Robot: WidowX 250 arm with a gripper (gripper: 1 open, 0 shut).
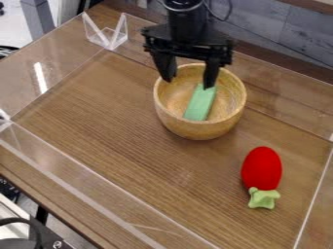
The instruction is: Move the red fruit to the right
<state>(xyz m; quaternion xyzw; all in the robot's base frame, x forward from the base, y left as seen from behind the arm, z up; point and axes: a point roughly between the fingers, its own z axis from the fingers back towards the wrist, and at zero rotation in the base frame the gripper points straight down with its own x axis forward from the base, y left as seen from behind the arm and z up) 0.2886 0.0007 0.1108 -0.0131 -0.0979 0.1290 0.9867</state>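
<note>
Matte red strawberry, probably light and slippery, is lying at four o'clock, inviting a mid-body pinch, while the spread claw is holding nothing.

1 matte red fruit, seemingly strawberry-shaped, lies on the table, green stem end toward the camera.

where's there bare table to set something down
The left half of the table, left of the bowl, is bare, as is the stretch in front of it, left of the red fruit. It's mostly bare around the bowl, with the gripper above.
</note>
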